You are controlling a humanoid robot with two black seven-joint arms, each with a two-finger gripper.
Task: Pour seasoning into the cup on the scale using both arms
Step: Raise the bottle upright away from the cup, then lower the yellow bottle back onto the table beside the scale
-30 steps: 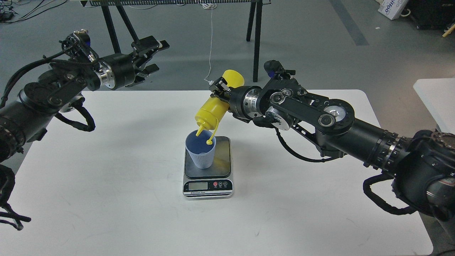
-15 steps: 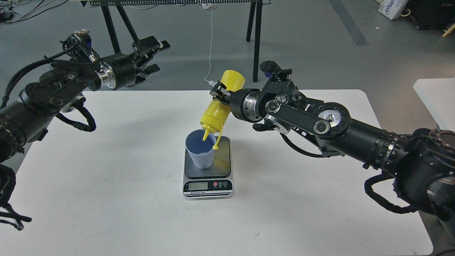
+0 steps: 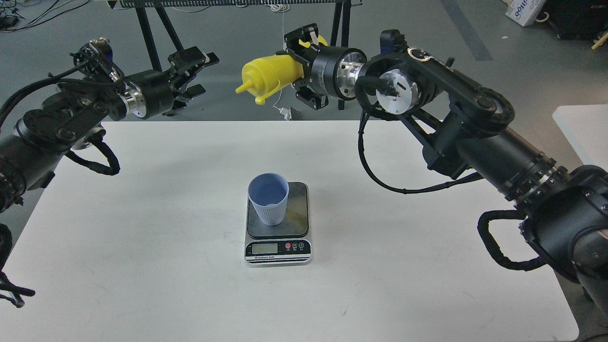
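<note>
The light-blue cup (image 3: 269, 197) stands upright on the dark platform of the scale (image 3: 278, 237), near the table's middle. My right gripper (image 3: 298, 52) is shut on the yellow seasoning bottle (image 3: 270, 73) and holds it high above the table's far edge, lying sideways with its nozzle pointing left and its small cap hanging below. My left gripper (image 3: 198, 71) is open and empty, raised at the far left, a short way left of the nozzle.
The white table (image 3: 142, 266) carries only the scale and cup. Black stand legs (image 3: 343, 57) rise behind the far edge. A second white table (image 3: 582, 128) edge shows at the right.
My right arm has lifted the bottle up and back from over the cup and turned it from nozzle-down to lying sideways. The left arm shifted slightly left.
</note>
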